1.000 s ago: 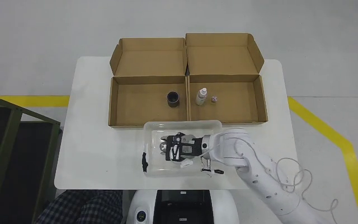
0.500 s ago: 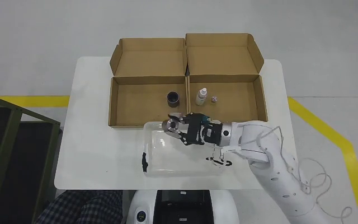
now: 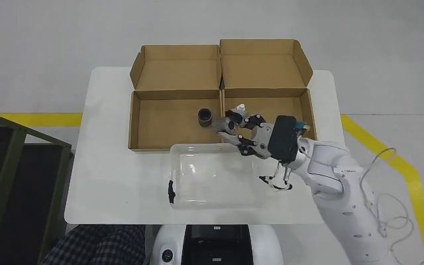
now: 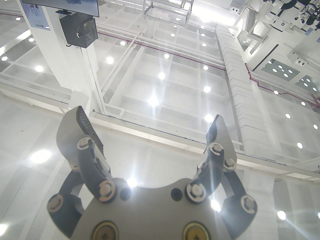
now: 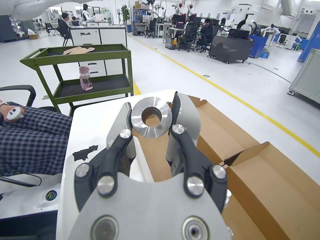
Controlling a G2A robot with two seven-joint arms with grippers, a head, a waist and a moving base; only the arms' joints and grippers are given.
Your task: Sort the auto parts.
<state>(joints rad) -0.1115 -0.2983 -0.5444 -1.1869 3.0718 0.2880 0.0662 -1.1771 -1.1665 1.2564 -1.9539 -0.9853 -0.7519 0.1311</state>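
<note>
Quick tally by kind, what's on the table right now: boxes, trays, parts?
Boxes: 2
Tray: 1
Parts: 4, namely ring in the right gripper, dark cylinder, white bottle, small pinkish item hidden under the gripper
Black piece at the tray's edge: 1
Total: 8

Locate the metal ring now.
The metal ring is clamped in the right pincer, over the two cardboard boxes' shared wall, beside the dark cylinder in the top view.

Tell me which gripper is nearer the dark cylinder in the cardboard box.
Right. The right gripper, shut on a metal ring, hangs just beside the dark cylinder; the left gripper points at the ceiling, open.
</note>
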